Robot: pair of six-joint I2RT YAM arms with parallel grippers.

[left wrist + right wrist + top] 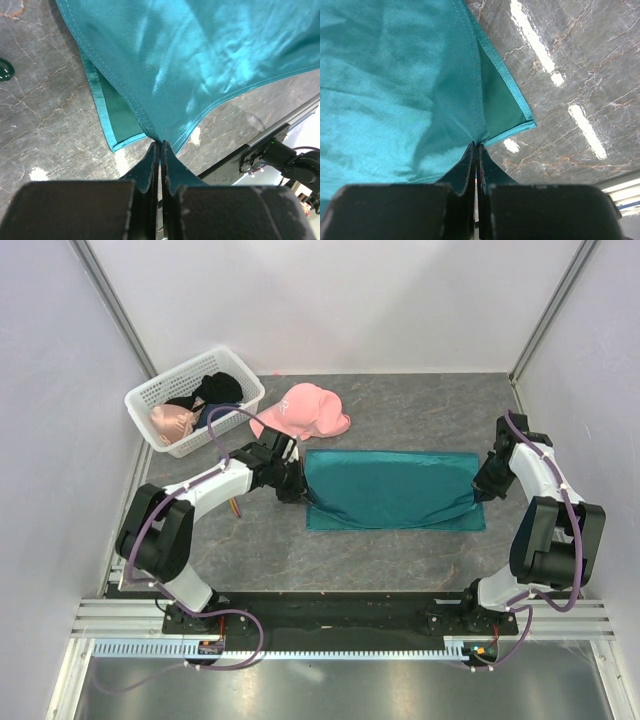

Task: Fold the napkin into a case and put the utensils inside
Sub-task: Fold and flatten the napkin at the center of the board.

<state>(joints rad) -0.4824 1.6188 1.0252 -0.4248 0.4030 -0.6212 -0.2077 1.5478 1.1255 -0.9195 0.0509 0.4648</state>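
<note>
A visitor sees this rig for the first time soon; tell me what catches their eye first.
The teal napkin, folded double, spans the table's middle, its left end pinched in the left gripper and its right end in the right gripper. Behind it lies a pink cap, next to a white basket at the far left.

White-and-black arms (215, 485), purple cables (213, 435), black bases (190, 618), dark left gripper (160, 145)

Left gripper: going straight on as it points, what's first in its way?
The napkin: the left gripper is shut on its edge, and cloth spreads straight ahead. Probably the table next; depth unclear.
</note>
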